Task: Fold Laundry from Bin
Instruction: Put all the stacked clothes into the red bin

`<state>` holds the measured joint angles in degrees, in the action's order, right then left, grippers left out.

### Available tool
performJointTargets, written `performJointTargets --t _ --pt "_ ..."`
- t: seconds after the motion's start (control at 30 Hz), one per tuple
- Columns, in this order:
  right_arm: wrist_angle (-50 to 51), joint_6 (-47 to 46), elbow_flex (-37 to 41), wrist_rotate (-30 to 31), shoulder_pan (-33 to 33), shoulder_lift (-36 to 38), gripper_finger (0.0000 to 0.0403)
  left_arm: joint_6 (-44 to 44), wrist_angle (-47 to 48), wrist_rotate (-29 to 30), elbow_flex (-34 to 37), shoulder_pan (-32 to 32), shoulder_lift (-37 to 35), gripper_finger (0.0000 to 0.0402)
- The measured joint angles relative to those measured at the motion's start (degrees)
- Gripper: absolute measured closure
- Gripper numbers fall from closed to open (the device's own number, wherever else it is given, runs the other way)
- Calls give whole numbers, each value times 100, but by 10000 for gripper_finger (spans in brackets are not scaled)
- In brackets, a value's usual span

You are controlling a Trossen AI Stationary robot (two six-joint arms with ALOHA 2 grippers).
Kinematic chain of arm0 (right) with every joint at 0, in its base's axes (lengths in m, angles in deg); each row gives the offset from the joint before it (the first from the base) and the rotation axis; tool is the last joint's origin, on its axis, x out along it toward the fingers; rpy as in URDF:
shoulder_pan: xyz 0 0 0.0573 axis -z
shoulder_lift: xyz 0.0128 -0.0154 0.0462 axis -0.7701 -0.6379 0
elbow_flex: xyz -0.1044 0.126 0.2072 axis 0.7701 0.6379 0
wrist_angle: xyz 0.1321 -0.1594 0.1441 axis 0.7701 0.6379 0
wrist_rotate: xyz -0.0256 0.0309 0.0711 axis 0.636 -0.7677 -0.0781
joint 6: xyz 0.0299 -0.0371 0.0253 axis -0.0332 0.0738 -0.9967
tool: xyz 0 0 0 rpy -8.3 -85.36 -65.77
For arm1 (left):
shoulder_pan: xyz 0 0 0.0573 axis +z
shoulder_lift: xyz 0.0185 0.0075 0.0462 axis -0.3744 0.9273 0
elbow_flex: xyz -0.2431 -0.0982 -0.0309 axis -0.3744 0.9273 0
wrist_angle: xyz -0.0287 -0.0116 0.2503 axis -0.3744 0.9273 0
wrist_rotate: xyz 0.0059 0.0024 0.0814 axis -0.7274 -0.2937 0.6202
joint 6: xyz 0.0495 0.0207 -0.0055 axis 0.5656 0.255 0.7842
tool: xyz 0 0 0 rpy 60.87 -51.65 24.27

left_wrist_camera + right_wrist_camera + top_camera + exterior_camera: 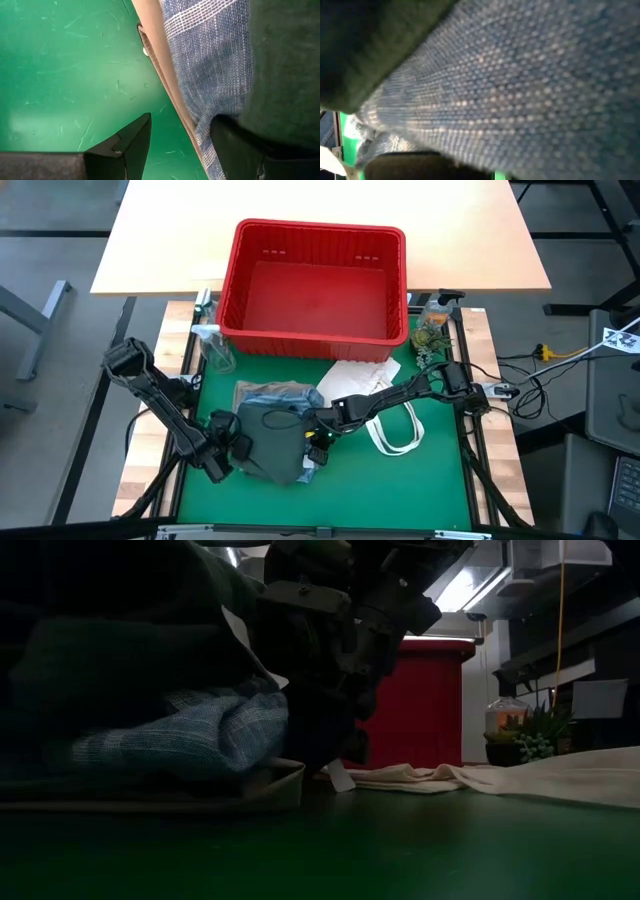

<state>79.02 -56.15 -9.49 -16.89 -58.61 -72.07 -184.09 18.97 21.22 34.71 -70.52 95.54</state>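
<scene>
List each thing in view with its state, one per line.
Bin: upright, empty.
Dark green garment: folded, top of pile.
Striped shirt: folded, under the green one.
Tote bag: flat on mat.
Left gripper: fingers open at pile's edge.
Right gripper: shut, at the pile.

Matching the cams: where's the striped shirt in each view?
High: striped shirt peeks out above the green garment, below the bin.
Low: left of centre, under the green garment, above a tan layer.
Left wrist: right of centre, between the tan edge and the green garment.
Right wrist: fills most of the frame.
Shared landmark: the green garment, lying on the shirt in every view.
</scene>
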Motion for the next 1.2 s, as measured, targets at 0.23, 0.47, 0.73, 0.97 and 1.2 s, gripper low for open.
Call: performJointTargets --t 0.23,0.47,0.73,0.97,1.2 --pt "108 2 -2 -11 0 6 398 -5 -128 -472 -97 -62 -174 200" --pt "506 4 -19 -38 2 24 398 139 -726 -815 -227 -370 -281 200" --pt "596 2 -13 -67 2 24 398 -180 -981 -77 -157 -659 -286 200" --pt "605 2 -9 -81 2 17 398 -274 -985 -75 82 -490 -295 200" --pt "625 127 -4 -87 2 13 398 -267 -1297 -2 269 -328 -64 200"
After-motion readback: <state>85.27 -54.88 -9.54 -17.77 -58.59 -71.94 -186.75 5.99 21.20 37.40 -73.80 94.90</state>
